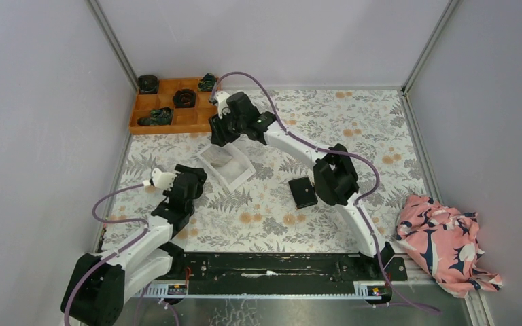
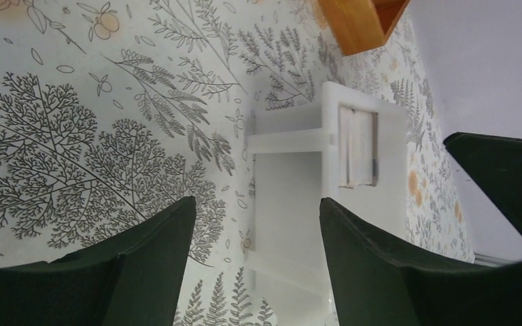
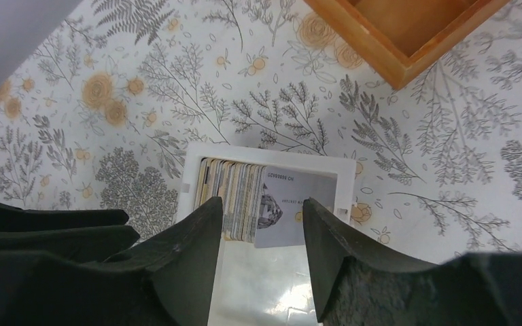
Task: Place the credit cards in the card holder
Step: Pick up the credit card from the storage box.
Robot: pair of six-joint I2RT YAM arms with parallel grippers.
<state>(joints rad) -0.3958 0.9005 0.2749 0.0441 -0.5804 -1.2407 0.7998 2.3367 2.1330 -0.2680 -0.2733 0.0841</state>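
Top view: card holder [image 1: 303, 192], black, flat on tabletop [image 1: 380, 136], well apart from white tray [image 1: 234, 178]. Right gripper [image 1: 219, 136] over tray's far end; left gripper [image 1: 194, 175] just beside tray.
Left wrist: jaws wide apart, empty, facing tray.
Right wrist: jaws parted, nothing held, above credit cards [image 3: 241, 190] stacked on edge in tray.

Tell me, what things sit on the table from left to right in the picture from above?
orange box → white tray → card holder → pink cloth
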